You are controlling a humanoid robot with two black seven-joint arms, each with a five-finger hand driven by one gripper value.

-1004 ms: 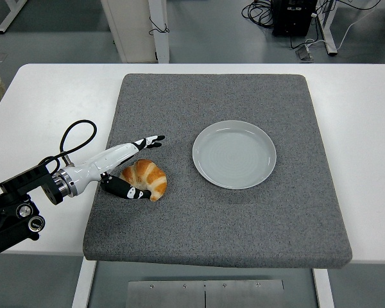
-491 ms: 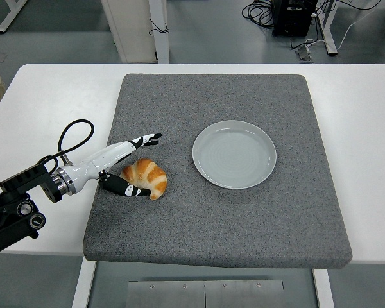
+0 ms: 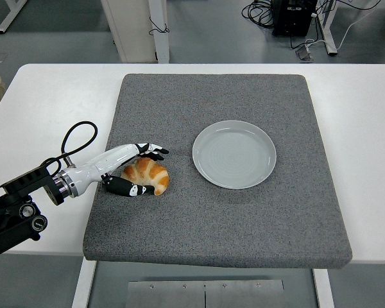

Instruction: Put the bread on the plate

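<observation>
The bread, a golden croissant, lies on the grey mat left of the plate. My left hand reaches in from the left and closes around it: the fingers curl over its far side and the thumb presses along its near side. The bread still rests on the mat. The empty pale grey plate sits at the mat's middle, a short way to the right of the bread. The right arm is out of view.
The mat covers most of the white table. A black cable loop rises from my left forearm. Table legs and cables show on the floor beyond the table's far edge.
My left hand's fingers have dropped and curled down onto the croissant's far side. The croissant has shifted slightly to the right.
</observation>
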